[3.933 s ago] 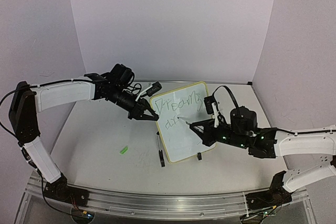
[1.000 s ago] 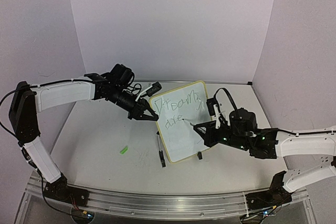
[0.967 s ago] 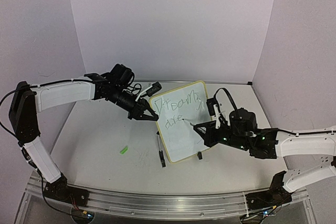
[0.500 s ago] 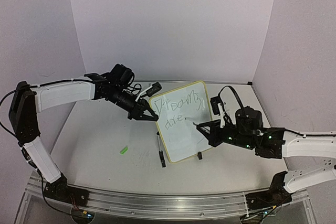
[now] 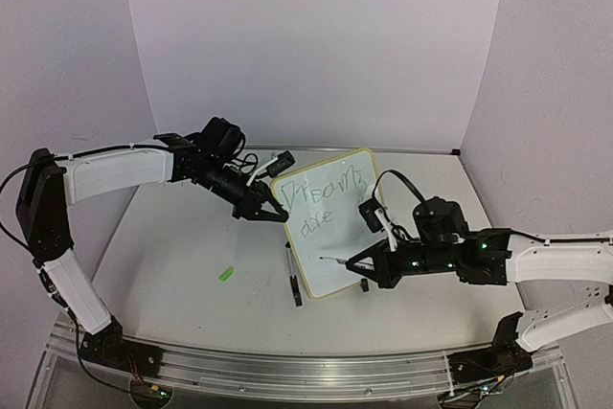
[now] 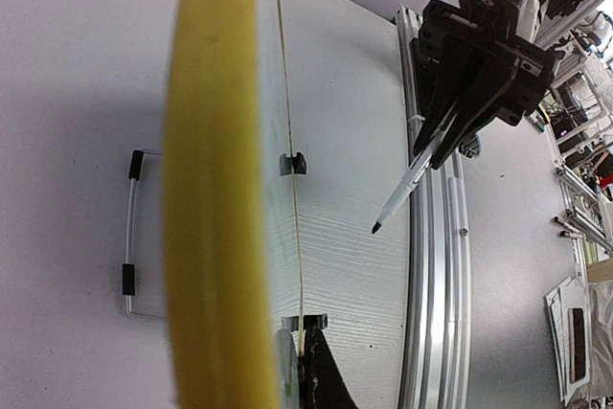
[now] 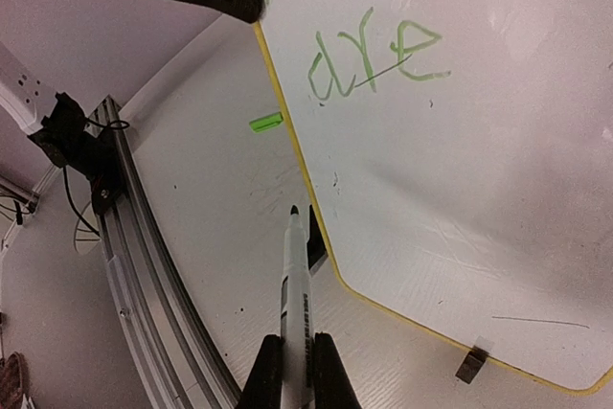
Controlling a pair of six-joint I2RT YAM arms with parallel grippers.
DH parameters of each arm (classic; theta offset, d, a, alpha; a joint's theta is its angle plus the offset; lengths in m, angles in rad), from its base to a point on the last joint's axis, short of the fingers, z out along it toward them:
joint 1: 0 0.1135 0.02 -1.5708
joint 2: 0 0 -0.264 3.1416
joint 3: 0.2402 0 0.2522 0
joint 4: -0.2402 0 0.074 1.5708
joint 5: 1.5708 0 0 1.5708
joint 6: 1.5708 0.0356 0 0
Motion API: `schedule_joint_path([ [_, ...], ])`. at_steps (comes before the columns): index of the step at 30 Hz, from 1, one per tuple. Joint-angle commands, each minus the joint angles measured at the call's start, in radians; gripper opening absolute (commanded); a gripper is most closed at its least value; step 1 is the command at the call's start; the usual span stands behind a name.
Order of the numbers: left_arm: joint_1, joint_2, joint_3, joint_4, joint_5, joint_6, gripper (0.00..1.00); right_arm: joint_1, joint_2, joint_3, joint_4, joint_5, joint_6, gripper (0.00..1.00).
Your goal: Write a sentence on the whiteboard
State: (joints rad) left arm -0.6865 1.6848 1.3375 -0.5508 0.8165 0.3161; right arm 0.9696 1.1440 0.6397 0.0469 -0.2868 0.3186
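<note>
Green words (image 5: 326, 191) on whiteboard (image 5: 326, 246); right tool (image 7: 290, 375) — clamped — holds marker (image 7: 293, 284)

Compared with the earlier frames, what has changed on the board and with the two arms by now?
The sentence gained a letter: its second line went from "ar" to "are". The right pincer, shut on the marker, then dropped from that line towards the lower part of the whiteboard, with its tip off the surface. The left pincer stays clamped on the board's left edge, and the board has not moved.

Left claw (image 5: 272, 212) at whiteboard (image 5: 330, 237) edge; marker (image 5: 337, 260) in right claw (image 5: 357, 262), tip perhaps against lower board.
</note>
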Motion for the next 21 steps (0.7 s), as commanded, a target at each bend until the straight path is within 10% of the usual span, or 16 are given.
schedule_joint_path([
  [1,-0.015,0.030,0.009,-0.091,-0.066,0.047,0.00,0.010,0.090,0.070,-0.002,-0.081,-0.058,0.00],
  [21,-0.015,0.032,0.008,-0.091,-0.065,0.046,0.00,0.013,0.282,0.172,0.094,0.058,-0.076,0.00],
])
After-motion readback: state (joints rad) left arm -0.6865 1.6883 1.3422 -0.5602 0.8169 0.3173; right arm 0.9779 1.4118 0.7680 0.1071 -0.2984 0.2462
